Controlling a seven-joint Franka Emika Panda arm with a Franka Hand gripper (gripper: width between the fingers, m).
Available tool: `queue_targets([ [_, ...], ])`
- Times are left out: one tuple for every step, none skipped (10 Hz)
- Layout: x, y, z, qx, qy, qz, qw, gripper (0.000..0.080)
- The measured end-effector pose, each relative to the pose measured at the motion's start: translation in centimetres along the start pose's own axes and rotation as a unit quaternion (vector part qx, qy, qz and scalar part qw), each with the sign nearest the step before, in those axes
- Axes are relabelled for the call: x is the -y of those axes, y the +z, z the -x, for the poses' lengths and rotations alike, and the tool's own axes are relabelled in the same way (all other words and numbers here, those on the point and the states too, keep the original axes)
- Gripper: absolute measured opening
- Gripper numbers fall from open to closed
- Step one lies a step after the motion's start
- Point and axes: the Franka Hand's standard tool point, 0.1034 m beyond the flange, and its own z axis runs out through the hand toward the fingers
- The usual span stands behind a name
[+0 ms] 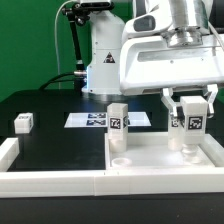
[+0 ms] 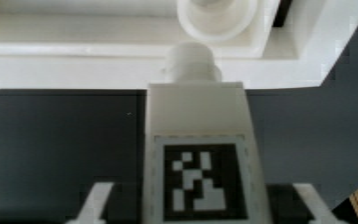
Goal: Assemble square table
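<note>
slab (image 1: 150, 160) lies rim-up at five o'clock in the exterior view. the gripper (image 1: 190, 112), at three o'clock, pinches a leg (image 1: 190, 126), long axis upright, peg (image 2: 190, 55) down toward six o'clock. the corner hole (image 2: 220, 18) sits just below the peg; i'd judge a straight drop comes next.

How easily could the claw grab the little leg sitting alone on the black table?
Probably not right now: the claw is busy gripping another leg. Nothing covers the lone leg, though.
</note>
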Motion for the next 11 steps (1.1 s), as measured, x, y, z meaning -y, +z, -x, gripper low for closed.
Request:
queue_targets([
  [0.1, 0.1, 0.1, 0.001, -0.001, -0.001, 1.0, 0.029],
  [0.3, 0.1, 0.2, 0.002, -0.002, -0.001, 1.0, 0.029],
  [0.4, 0.2, 0.5, 0.004, -0.003, -0.001, 1.0, 0.029],
  [0.5, 0.3, 0.7, 0.006, -0.004, -0.001, 1.0, 0.029],
  [0.4, 0.3, 0.9, 0.008, -0.002, -0.001, 1.0, 0.029],
  [0.4, 0.4, 1.2, 0.01, -0.003, -0.001, 1.0, 0.029],
  [0.3, 0.5, 1.4, 0.011, -0.004, 0.0, 1.0, 0.029],
  [0.3, 0.6, 1.5, 0.013, -0.004, 0.0, 1.0, 0.029],
  [0.4, 0.6, 1.6, 0.013, -0.005, 0.0, 1.0, 0.029],
  [0.5, 0.6, 1.6, 0.013, -0.006, -0.001, 1.0, 0.029],
  [0.7, 0.7, 1.6, 0.013, -0.007, -0.002, 1.0, 0.029],
])
